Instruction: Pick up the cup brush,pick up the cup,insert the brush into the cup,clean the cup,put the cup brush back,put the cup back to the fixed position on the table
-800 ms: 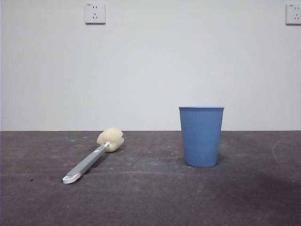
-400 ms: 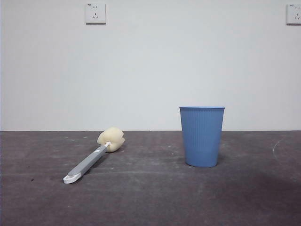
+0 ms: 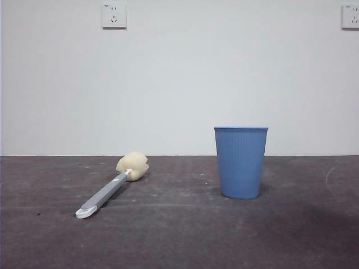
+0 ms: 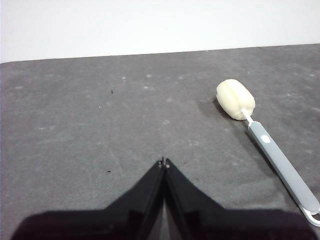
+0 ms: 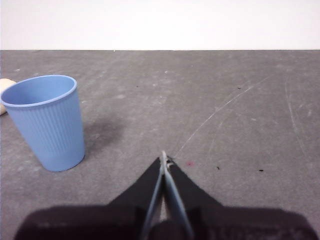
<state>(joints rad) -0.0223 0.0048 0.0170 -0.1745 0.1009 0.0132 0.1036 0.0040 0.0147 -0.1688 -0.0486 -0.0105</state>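
The cup brush (image 3: pixel 109 189) lies flat on the table (image 3: pixel 179 235) at the left, its cream sponge head toward the wall and its white looped tip nearest the camera. In the left wrist view the cup brush (image 4: pixel 265 145) lies well to one side of my left gripper (image 4: pixel 164 163), whose jaws are shut and hold nothing. The blue ribbed cup (image 3: pixel 240 162) stands upright, right of centre. My right gripper (image 5: pixel 164 156) is shut and empty, a short way off from the cup (image 5: pixel 46 121). Neither arm shows in the front view.
A white wall rises behind the table's far edge, with a socket (image 3: pixel 113 15) high on the left and another (image 3: pixel 350 16) at the top right corner. Pale scuffs and scratches (image 5: pixel 220 112) mark the dark table surface.
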